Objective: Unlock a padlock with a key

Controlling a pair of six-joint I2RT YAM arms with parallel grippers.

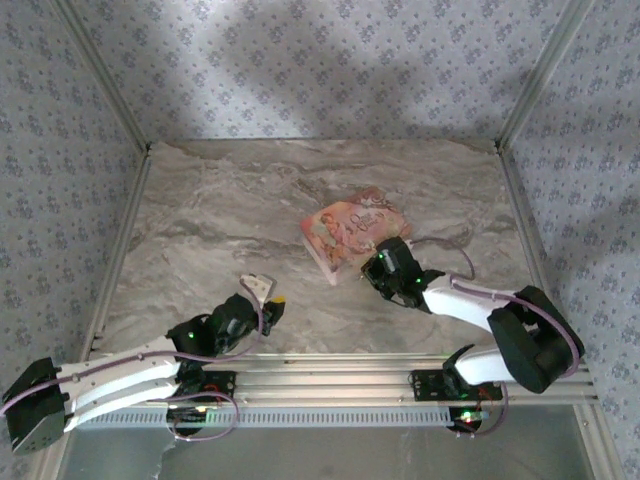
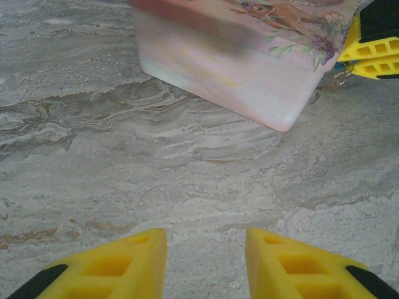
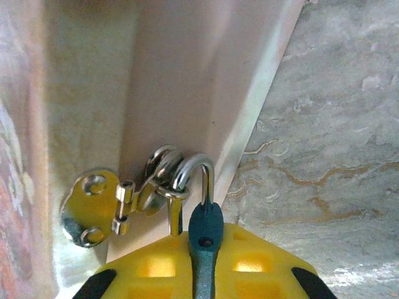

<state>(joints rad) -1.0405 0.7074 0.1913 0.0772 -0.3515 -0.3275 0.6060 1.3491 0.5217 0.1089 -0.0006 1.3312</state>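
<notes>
table (image 1: 200,220): a grey-brown marbled top, walled by patterned panels on three sides.
box (image 1: 350,228): pink, with a printed lid. It lies right of centre on the table and is turned at an angle. In the left wrist view its pale side wall and one lower corner face the camera.
left gripper (image 2: 206,244): low over bare table near the front edge, pointed toward the box and well apart from it. Its yellow fingers are partly open with nothing between them.
right gripper (image 3: 203,242): at the box's near right side. Its yellow fingers are closed onto the padlock's body, one on each side.
hasp (image 3: 93,208): a silvery plate fixed to the box's side wall, with metal rings at its right end.
padlock (image 3: 206,225): a small dark-blue body pinched between the right gripper's fingers, just beside the box's wall. Its long axis runs along the gripper's reach, up and down in the right wrist view. The shackle end points away from the gripper toward the box, and the body end points back into the fingers.
shackle (image 3: 201,169): a silvery loop threaded through the hasp's rings. Whether it is latched cannot be told.
brass piece (image 3: 175,218): hangs just left of the shackle, too small to identify.
</notes>
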